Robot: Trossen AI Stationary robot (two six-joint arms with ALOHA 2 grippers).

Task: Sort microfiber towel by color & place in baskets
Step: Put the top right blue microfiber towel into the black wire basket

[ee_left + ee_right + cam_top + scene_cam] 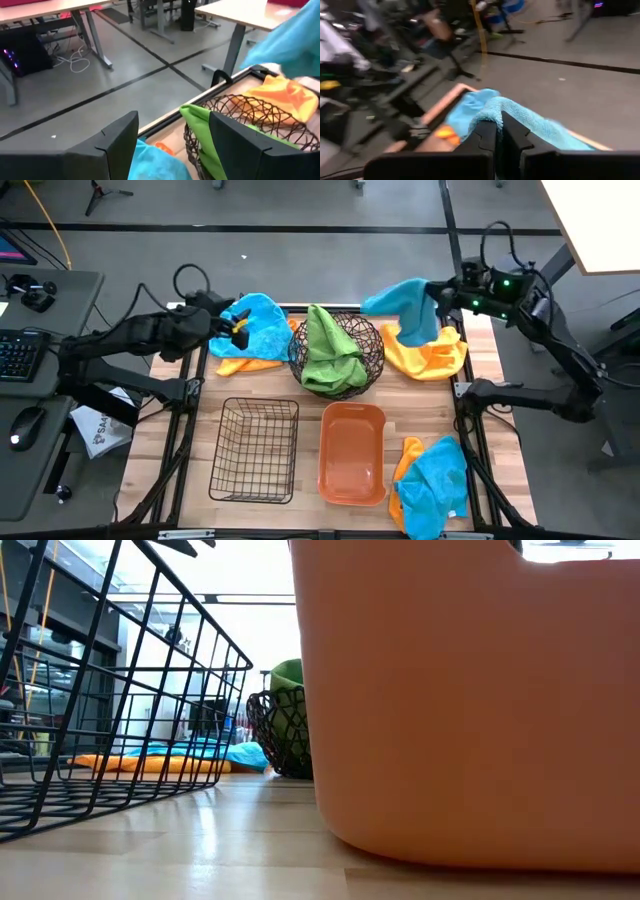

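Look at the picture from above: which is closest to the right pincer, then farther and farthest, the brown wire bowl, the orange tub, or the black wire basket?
From the right pincer, at the table's far right:
1. Brown wire bowl, far middle, holding green towels.
2. Orange tub, near middle.
3. Black wire basket, near left.

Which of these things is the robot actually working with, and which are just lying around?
Part of the job:
blue towel in the right gripper
left gripper
green towels
wire bowl
black wire basket
orange tub

Just lying about:
keyboard
mouse
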